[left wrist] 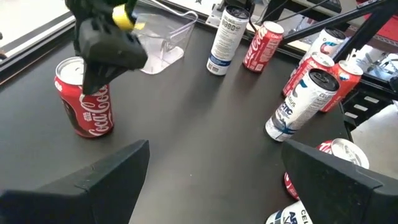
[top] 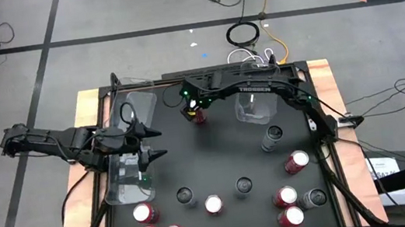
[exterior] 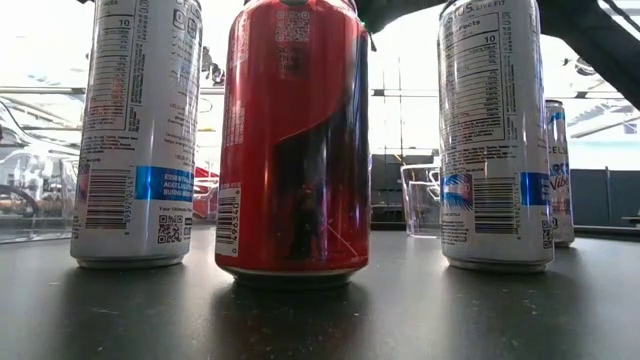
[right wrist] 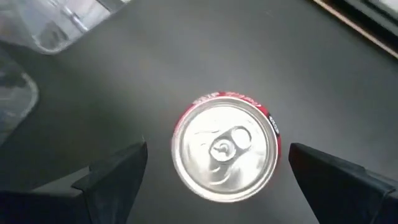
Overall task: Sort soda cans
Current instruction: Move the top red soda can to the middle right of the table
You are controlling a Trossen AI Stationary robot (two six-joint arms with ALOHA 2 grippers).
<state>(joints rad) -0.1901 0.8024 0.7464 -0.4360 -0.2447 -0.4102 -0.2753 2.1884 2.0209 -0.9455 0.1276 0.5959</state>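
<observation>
A red soda can with a silvery top stands upright on the black table, toward its far side. My right gripper hangs open right above it, pointing down, one finger on either side of the can and apart from it. The left wrist view shows this gripper over the can. My left gripper is open and level over the table's left part, beside a clear bin, and touches nothing. More cans stand near the near edge: red ones and white ones with dark tops.
Two more clear bins stand at the far side. A white can and a red can stand on the right. Close to the low camera stand a red can and two white ones.
</observation>
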